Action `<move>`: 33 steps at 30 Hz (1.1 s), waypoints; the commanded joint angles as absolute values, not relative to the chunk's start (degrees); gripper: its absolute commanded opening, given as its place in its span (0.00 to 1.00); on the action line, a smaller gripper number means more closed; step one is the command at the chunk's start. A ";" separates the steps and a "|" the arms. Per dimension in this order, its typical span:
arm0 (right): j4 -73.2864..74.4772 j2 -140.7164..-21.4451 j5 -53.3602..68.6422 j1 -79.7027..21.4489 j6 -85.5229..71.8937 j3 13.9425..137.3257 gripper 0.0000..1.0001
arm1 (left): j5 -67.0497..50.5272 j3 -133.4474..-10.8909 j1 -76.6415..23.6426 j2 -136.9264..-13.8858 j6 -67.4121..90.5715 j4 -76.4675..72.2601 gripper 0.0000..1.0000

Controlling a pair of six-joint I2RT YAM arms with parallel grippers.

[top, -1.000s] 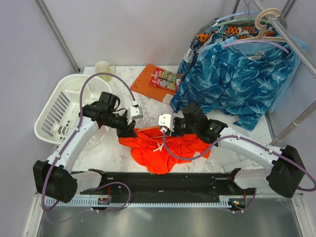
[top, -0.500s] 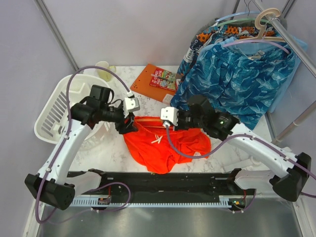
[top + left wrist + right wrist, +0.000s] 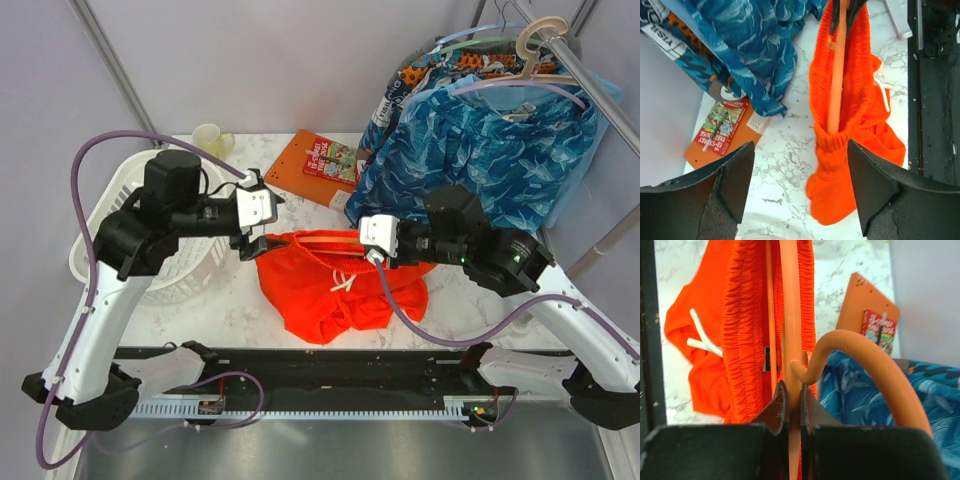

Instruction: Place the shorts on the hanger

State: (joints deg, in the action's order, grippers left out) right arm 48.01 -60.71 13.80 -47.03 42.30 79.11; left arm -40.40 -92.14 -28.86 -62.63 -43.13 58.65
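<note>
over the table [image 3: 235,300], one shorts [image 3: 320,295] threaded on one hanger [image 3: 789,300], right tool [image 3: 791,390] clamping hanger, left tool [image 3: 800,150] released

Bright, even light, soft shadows; right claw [image 3: 793,390] blurs close to its lens

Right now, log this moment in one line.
shorts: waistband around hanger bar | left claw: open at waistband end | right claw: shut on hanger neck

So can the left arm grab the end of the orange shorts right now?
Probably yes. The left gripper is open, and the gathered end of the shorts on the hanger lies between its fingers, with nothing blocking the way.
</note>
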 commanded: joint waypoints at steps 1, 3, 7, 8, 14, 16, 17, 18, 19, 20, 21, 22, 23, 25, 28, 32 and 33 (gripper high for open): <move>52.47 -60.29 14.15 -47.02 42.71 81.82 0.00 | -35.70 -96.68 -35.65 -65.83 -40.96 58.54 0.78; 53.96 -60.64 14.50 -47.02 42.71 82.44 0.00 | -30.60 -95.72 -41.88 -67.49 -40.08 58.71 0.76; 56.77 -61.78 14.33 -46.93 42.45 84.02 0.00 | -24.97 -93.43 -50.77 -69.87 -39.56 60.03 0.74; 56.95 -61.87 14.15 -47.02 42.28 84.20 0.00 | -24.35 -92.82 -51.76 -70.22 -39.12 59.94 0.73; 58.97 -61.17 15.82 -46.93 43.42 84.99 0.00 | -17.86 -90.88 -57.48 -74.09 -34.28 57.14 0.62; 59.59 -61.00 16.17 -47.02 43.51 85.52 0.00 | -16.09 -90.44 -59.14 -75.14 -33.14 55.90 0.57; 60.02 -60.82 16.26 -47.02 43.85 85.60 0.00 | -15.30 -90.09 -59.50 -75.49 -32.87 55.81 0.54; 59.94 -60.65 16.17 -47.02 43.94 85.43 0.00 | -15.12 -89.83 -59.94 -75.85 -32.70 55.98 0.50; 60.03 -60.21 16.08 -47.02 43.95 85.34 0.00 | -15.03 -89.22 -60.72 -76.28 -32.09 55.90 0.39; 60.03 -59.94 15.47 -47.02 43.95 85.34 0.00 | -15.55 -89.04 -60.99 -76.38 -31.73 55.90 0.31; 60.03 -59.59 14.95 -47.02 43.95 85.08 0.00 | -16.34 -89.03 -61.08 -76.46 -31.21 55.99 0.15; 59.68 -59.42 14.68 -47.02 43.86 84.82 0.00 | -16.96 -88.86 -61.08 -76.46 -29.72 55.64 0.08; 59.68 -59.07 14.42 -47.02 43.77 84.64 0.00 | -17.75 -88.77 -61.08 -76.64 -28.92 55.46 0.02; 58.02 -57.57 13.80 -46.93 43.33 83.33 0.00 | -18.63 -88.60 -61.08 -76.55 -26.21 54.67 0.02; 53.64 -55.99 9.95 -46.93 40.97 81.04 0.19 | -20.82 -88.51 -60.73 -76.20 -22.69 53.62 0.02; 50.28 -55.11 3.09 -47.02 36.05 80.16 0.64 | -23.19 -88.86 -58.28 -76.11 -20.04 52.65 0.02; 50.01 -54.32 2.21 -46.93 34.47 79.81 0.69 | -24.07 -89.12 -56.44 -76.29 -19.43 52.39 0.02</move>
